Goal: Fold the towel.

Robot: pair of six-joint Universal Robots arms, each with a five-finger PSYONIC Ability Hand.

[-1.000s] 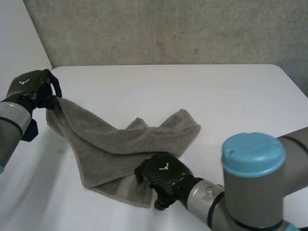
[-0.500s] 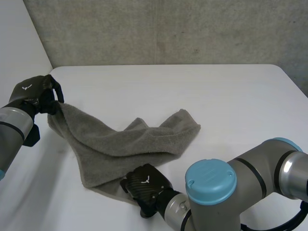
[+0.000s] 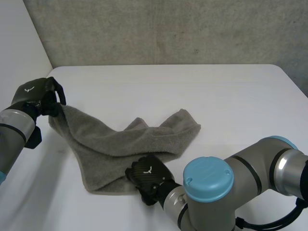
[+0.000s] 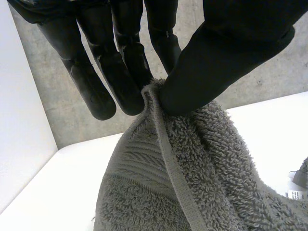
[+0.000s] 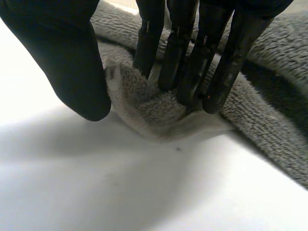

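Left wrist view: the black fingers (image 4: 122, 82) and thumb of the left hand (image 3: 36, 96) pinch a hemmed corner of the grey terry towel (image 3: 115, 144), which lies rumpled on the near left part of the white desk (image 3: 231, 101). The right hand (image 3: 147, 174) presses its fingers (image 5: 185, 62) into the towel's near edge, thumb set opposite, pinching a small fold of cloth. A clean fold probably needs both pinches firm and the hands lifting together, so the bunched middle pulls flat.

towel (image 3: 120, 144) on worktop (image 3: 231, 96), left of centre. left hand (image 3: 36, 96) on its far-left corner, right hand (image 3: 149, 175) on its near edge. wall (image 3: 168, 29) behind worktop.
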